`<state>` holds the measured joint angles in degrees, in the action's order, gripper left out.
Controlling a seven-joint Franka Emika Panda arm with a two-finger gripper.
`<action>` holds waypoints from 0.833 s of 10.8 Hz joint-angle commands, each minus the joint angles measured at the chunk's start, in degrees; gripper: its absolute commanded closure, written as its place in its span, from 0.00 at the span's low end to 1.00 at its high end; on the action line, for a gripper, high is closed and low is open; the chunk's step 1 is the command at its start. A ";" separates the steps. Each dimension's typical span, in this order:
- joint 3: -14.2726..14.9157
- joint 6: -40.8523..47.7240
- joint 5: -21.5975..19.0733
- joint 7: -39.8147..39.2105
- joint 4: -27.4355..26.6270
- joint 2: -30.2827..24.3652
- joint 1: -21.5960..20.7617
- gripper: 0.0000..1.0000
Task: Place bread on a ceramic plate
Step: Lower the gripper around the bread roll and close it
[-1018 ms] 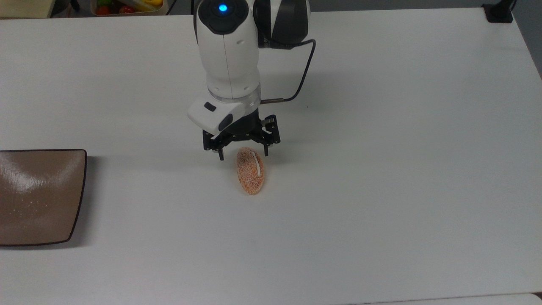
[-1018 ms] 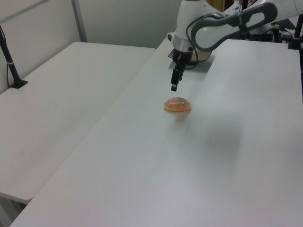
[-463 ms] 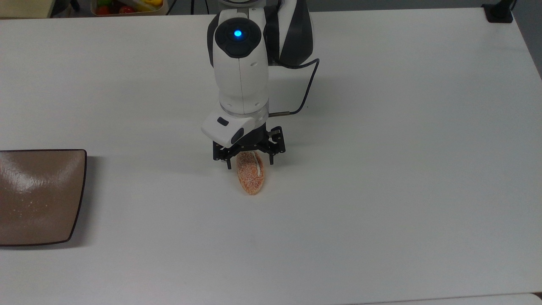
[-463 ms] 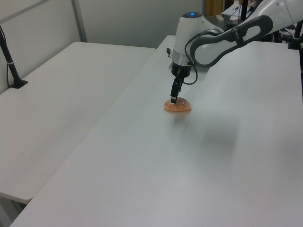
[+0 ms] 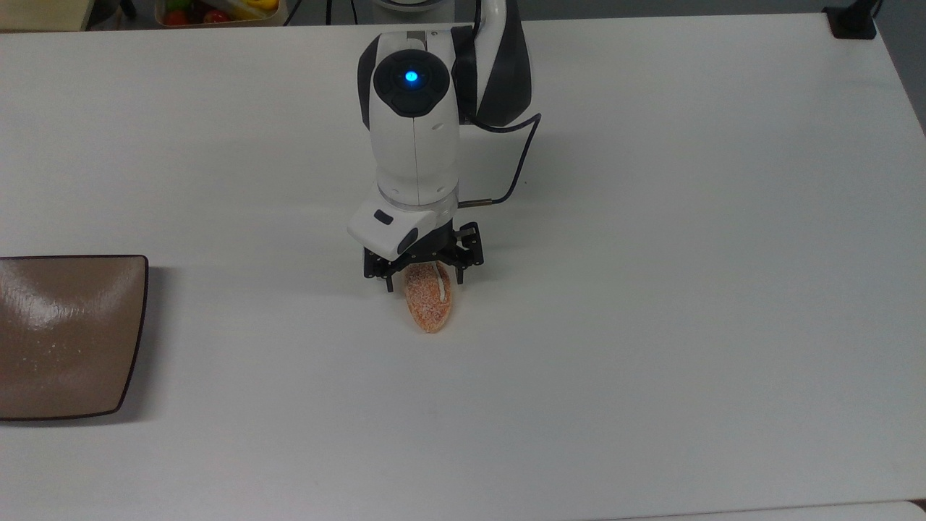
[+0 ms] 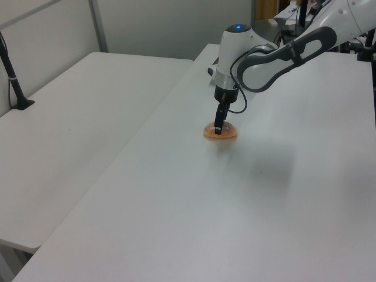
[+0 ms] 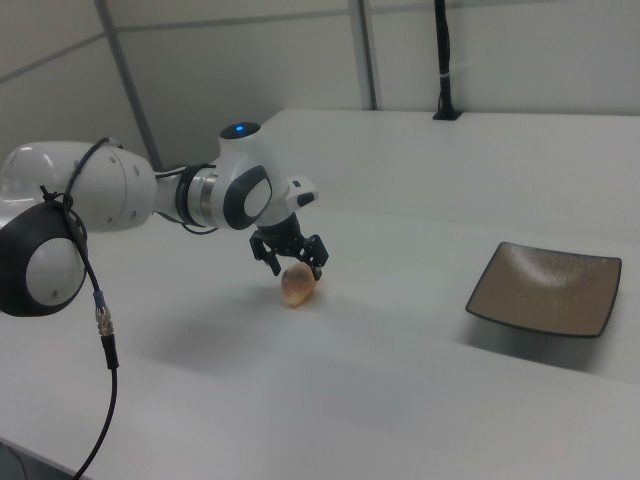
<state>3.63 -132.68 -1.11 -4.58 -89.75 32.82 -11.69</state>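
— What has changed over the bread [image 5: 429, 305]?

— A second ago the gripper [image 5: 425, 273] hung behind the bread's far end, clear of it. It has since come forward and down, and now straddles that end, one finger on each side, as the top view shows. The left view has a black finger [image 6: 218, 124] reaching down to the crust.

— Is the bread held?

— Not by the look of it. The fingers stand apart with the bread between them, released rather than clenched, and the bread lies on the white desk [image 5: 651, 289] just where it lay before.

— And the ceramic plate [image 5: 65, 336]?

— Well apart from the bread, at the desk's edge on the top view's left; in the right view the plate [image 7: 545, 288] sits far to the bread's [image 7: 297, 285] right. It is bare of bread.

— What does that mean for the task?

— The approach seems finished and the grasp is probably next. The grip would fall on one end rather than the middle, so the bread might tilt when lifted. The carry to the plate is all to come.
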 commanded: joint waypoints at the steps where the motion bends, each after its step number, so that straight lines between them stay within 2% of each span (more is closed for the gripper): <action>1: 0.42 -1.97 0.85 -0.87 -1.39 0.13 -0.62 0.00; 3: 0.42 -1.97 0.85 -0.87 -1.48 0.14 -0.79 0.04; 4: 0.42 -1.88 0.85 -0.87 -1.48 0.14 -0.79 0.12; 7: 0.42 -1.71 0.76 -0.87 -1.48 0.14 -0.70 0.46; 9: 0.33 -1.27 0.76 -0.87 -1.48 -0.04 -0.70 0.72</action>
<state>3.62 -132.68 -1.08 -4.71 -90.22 33.31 -11.91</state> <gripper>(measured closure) 0.427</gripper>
